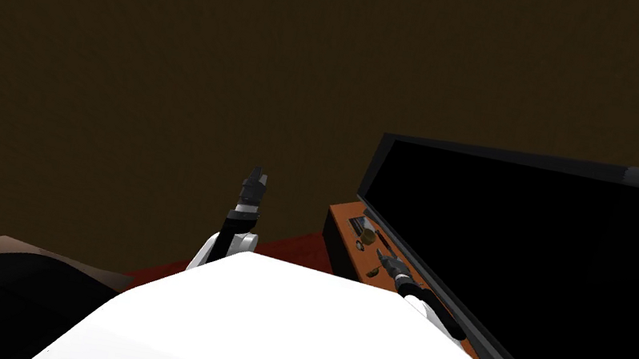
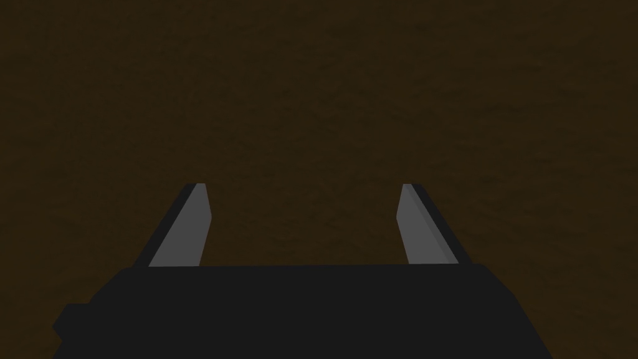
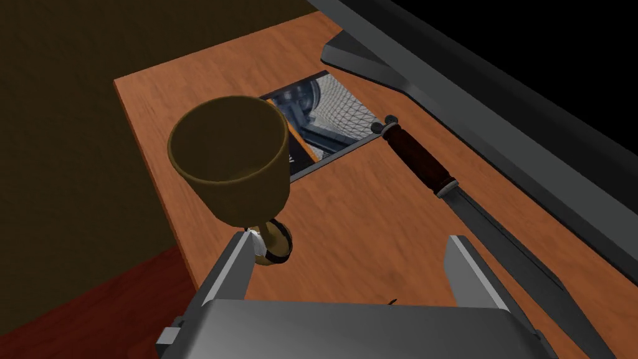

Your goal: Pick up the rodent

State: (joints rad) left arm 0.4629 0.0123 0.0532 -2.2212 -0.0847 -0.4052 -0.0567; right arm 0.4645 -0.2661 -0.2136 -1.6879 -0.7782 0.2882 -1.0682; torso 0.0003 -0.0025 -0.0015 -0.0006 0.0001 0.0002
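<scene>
Right pincer [image 3: 352, 237] open, empty, over the wooden surface [image 3: 187, 93].
Rodent cannot be placed surely: a dark sliver [image 3: 391, 302] at the pincer's body, between goblet [image 3: 230, 162] and knife [image 3: 436, 171], may be it. Right arm judged nearer; left pincer [image 2: 302, 187] open, idle.

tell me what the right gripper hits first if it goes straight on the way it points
The right gripper would probably meet the bare wooden tabletop between the goblet and the knife; depth is unclear.

It's dim in here: the brown wall [image 1: 131, 36] sits murky and flat. The wooden surface [image 3: 349, 205] catches the most light, and the goblet [image 3: 230, 156] darkens inside its bowl.
</scene>
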